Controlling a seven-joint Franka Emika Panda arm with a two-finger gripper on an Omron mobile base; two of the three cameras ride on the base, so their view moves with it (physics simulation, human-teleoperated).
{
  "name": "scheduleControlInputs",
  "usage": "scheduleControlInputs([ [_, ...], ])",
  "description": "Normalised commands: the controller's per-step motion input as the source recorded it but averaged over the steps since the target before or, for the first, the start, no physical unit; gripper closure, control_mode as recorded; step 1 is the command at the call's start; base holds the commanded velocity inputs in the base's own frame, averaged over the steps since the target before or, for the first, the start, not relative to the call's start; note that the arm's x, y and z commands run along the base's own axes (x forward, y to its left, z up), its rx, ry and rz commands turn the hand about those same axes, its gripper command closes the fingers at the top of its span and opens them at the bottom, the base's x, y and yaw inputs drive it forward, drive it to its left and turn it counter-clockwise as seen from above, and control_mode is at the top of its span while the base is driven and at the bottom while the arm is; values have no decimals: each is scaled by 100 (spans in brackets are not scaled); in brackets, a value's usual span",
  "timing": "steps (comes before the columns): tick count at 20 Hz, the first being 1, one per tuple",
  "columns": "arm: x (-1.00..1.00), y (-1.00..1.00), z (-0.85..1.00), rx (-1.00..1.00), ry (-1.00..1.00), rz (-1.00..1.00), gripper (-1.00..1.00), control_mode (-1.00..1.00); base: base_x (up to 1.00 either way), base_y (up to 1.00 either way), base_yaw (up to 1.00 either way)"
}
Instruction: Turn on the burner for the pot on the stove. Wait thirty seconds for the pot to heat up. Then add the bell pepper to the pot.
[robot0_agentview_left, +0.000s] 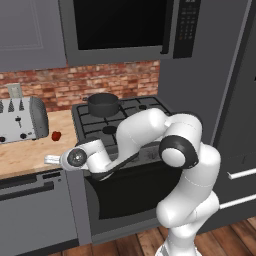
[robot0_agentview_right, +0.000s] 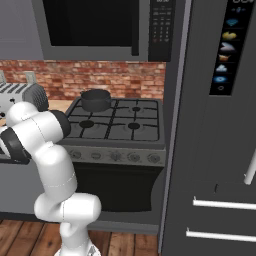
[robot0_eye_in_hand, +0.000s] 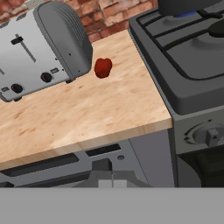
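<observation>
Nearest the base, the gripper (robot0_agentview_left: 48, 160) hangs out in front of the wooden surface's (robot0_agentview_left: 25, 150) front edge, just left of the stove (robot0_agentview_left: 125, 150), about level with the surface. Its fingers are pressed together with nothing between them; in the hand view the grey tips (robot0_eye_in_hand: 105, 166) sit side by side at the bottom, pointing across the surface toward the back wall.

Past the edge, a knob (robot0_eye_in_hand: 209, 135) shows on the stove's front panel at the near left corner. Farther in on the surface, the bell pepper (robot0_eye_in_hand: 103, 68) lies by itself, just beside the right end of the silver toaster (robot0_eye_in_hand: 41, 48) and apart from the stove's left side. In the left base view the bell pepper sits between toaster and stove.

Farther back, the pot (robot0_agentview_left: 103, 104) stands upright on the rear left burner (robot0_eye_in_hand: 183, 14), where a trace of blue shows beneath it in the hand view. Behind everything runs the brick wall (robot0_agentview_left: 100, 82), with the black microwave (robot0_agentview_left: 125, 25) above the stove.
</observation>
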Motion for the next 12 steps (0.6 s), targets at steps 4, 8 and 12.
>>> scheduleControlInputs([
  [4, 0, 0, 0, 0, 0, 0, 100, -100, 0, 0, 0],
  [8, 0, 0, 0, 0, 0, 0, 100, -100, 0, 0, 0],
  [12, 0, 0, 0, 0, 0, 0, 100, -100, 0, 0, 0],
])
